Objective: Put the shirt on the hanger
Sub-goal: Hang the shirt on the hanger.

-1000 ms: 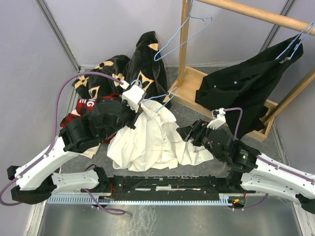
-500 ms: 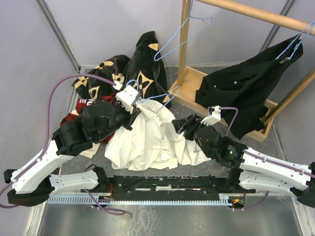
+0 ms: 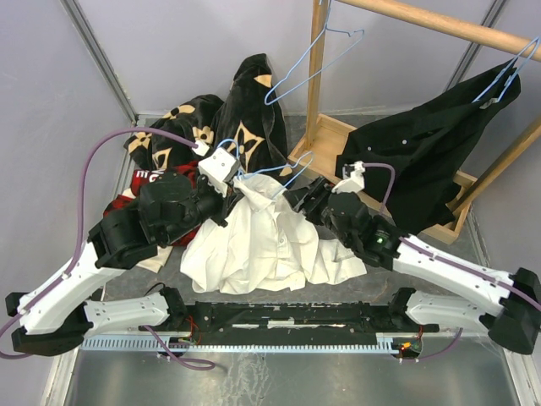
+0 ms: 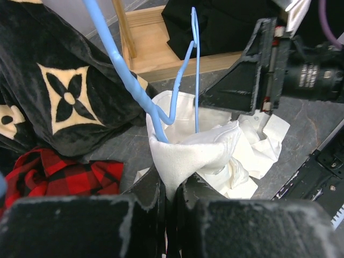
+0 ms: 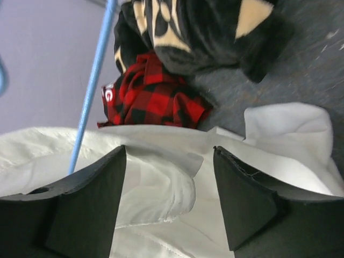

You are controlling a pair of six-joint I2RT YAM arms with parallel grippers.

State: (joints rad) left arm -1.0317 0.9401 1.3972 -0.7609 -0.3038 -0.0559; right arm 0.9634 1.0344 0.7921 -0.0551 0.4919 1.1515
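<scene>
Pinching a raised fold of the shirt (image 4: 199,150), the left gripper (image 4: 171,185) is holding its jaws tight together on the white cloth. The hanger (image 4: 141,97), a light-blue wire, is running down into that same fold. I cannot tell whether the wire is caught in the grip as well.

The shirt is lying crumpled on the table in front of the wooden rack (image 3: 315,76), on its near left side, with its lifted end pointing toward the rack's upright. The right gripper (image 5: 169,199) is hovering over the shirt's rack-side edge. Its fingers (image 5: 86,209) are standing well apart with white cloth showing between them, and they are clamping nothing.

The rack's base tray (image 3: 325,135), a shallow wooden frame, is taking the lower part of a black garment (image 3: 423,144). That garment is hanging from the rack's rod on a second blue hanger (image 3: 507,76), and whether its hem is resting on the tray floor cannot be told. A third blue hanger (image 3: 292,80) is dangling empty beside the rack's upright.

Left of the rack, a black garment with tan flower marks (image 3: 245,93) is lying heaped against the back wall. A red-and-black plaid shirt (image 5: 150,91) is lying partly under it, farther from the rack.
</scene>
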